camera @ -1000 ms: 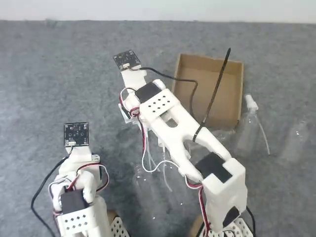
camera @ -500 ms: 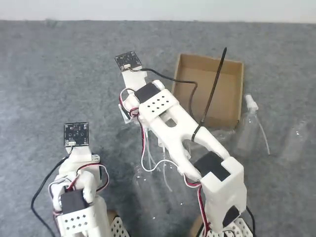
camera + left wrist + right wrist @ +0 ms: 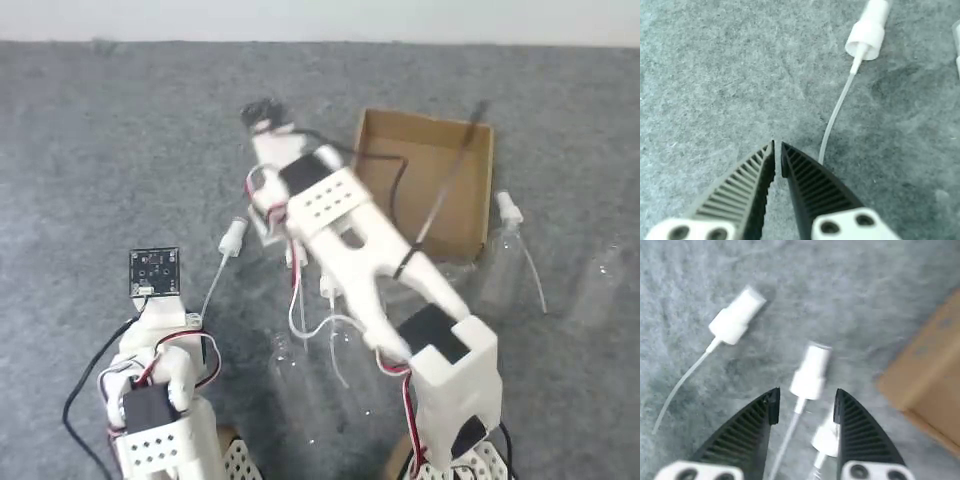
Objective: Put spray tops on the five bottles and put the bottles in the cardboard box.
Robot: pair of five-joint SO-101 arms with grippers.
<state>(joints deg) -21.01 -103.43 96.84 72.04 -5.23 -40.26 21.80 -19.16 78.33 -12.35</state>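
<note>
- Right now the right hand (image 3: 805,395) hangs low over the desk (image 3: 120,130), out past the middle toward the far edge. Its fingers are spread and grip nothing.
- A spray top (image 3: 811,371) lies flat on the desk in the gap between those fingers, its collar about level with the tips. Neither finger looks to be touching it.
- Its head points away from the hand and the thin dip tube runs back under the wrist. The long axis therefore follows the gap, and the fingers would close across the narrow collar rather than along the length.
- The cardboard box (image 3: 440,160) sits by the far edge, just beside this hand on the side toward the desk's right edge.
- A second spray top (image 3: 232,238) lies on the other side, toward the left edge, with its tube trailing back toward the near edge.
- The left hand (image 3: 778,146) waits nearer the near-left corner, fingers pressed almost together and holding nothing. That trailing tube ends just beside its tip, so the left arm is the closer one to that second top.
- To my eye the first top belongs to the right hand. A straight drop and a pinch should do it, with little twist needed.
- A loose spray top and an uncapped bottle (image 3: 505,250) lie just beside the box wall on the right-edge side.
</note>
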